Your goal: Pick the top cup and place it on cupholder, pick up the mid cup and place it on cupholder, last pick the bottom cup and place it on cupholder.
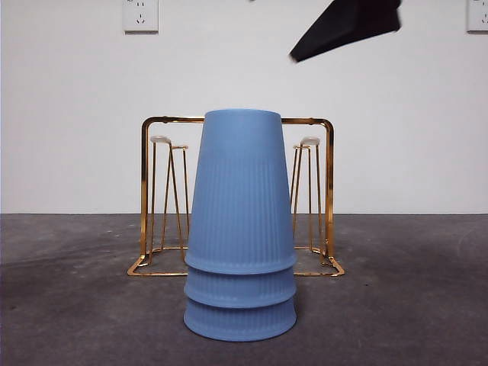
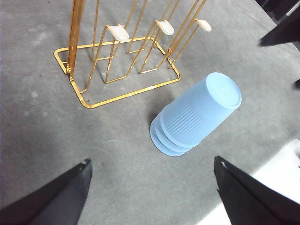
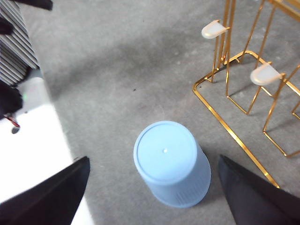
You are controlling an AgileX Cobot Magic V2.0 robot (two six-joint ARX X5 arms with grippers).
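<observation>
Nearest the front camera stood three blue cups, nested upside down on the grey table (image 1: 69,305), the bottom cup (image 1: 239,320) and mid cup (image 1: 239,288) showing only as flared rims below the tall ribbed top cup (image 1: 240,198). All three were still stacked, so no cup had yet reached a peg. Just behind the stack, apart from it, stood the cupholder (image 1: 329,191), its gold frame upright and its white-tipped pegs (image 1: 309,141) bare. The right gripper (image 3: 152,197) hung almost directly over the flat base of the top cup, jaws spread wide and holding nothing; it appeared as the dark tip at the top of the front view (image 1: 347,27). The left gripper (image 2: 152,192) waited about as high and off to the side, jaws likewise wide apart and empty. The step in hand looked to be the descent onto the top cup. To do it well, the right gripper should probably centre over that base, come down far enough to grip the ribbed wall above the mid cup's rim, close gently, and lift straight up so the nested cups below are not dragged along or tipped toward the rack.
</observation>
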